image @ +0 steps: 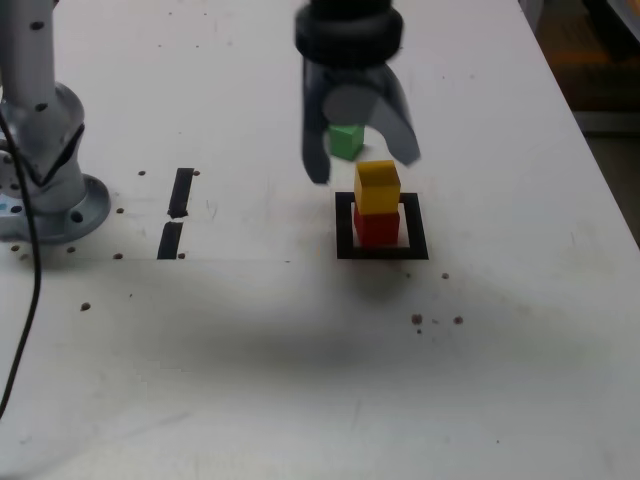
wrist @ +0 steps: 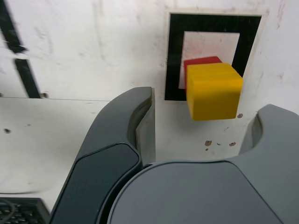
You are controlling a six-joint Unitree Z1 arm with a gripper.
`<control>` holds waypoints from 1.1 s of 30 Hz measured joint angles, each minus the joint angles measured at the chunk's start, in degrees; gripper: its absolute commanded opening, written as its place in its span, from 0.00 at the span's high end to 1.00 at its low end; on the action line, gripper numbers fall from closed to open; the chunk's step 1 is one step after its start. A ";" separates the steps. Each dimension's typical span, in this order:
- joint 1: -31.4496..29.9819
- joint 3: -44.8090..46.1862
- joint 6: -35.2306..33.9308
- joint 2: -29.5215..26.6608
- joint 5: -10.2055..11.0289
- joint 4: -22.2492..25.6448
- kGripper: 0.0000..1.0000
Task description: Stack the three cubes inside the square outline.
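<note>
The yellow cube (image: pixel 377 186) rests on top of the red cube (image: pixel 377 226), both inside the black square outline (image: pixel 345 235). The green cube (image: pixel 345 141) lies on the table behind the outline, partly hidden by my gripper (image: pixel 362 160). That gripper hovers just above and behind the stack, open, with nothing between its dark fingers. In the wrist view the yellow cube (wrist: pixel 214 91) covers most of the red cube (wrist: pixel 202 61) within the square outline (wrist: pixel 174 56), and the gripper (wrist: pixel 203 121) straddles empty space above and slightly behind the stack.
Two short black tape strips (image: pixel 176 212) lie at the exterior view's left, near the arm's round grey base (image: pixel 45 190). A black cable (image: pixel 30 300) runs down the left edge. The table's right edge (image: pixel 600 170) is close by.
</note>
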 measured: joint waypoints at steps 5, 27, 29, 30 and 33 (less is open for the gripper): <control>0.99 0.53 -0.25 -3.59 2.72 1.05 0.01; 17.76 4.28 18.77 -4.63 4.00 -0.08 0.00; 18.90 4.27 22.33 -4.27 3.87 -0.08 0.00; 19.51 4.24 23.99 -4.03 3.86 -0.08 0.00; 20.68 3.94 28.85 -3.24 3.93 -0.10 0.00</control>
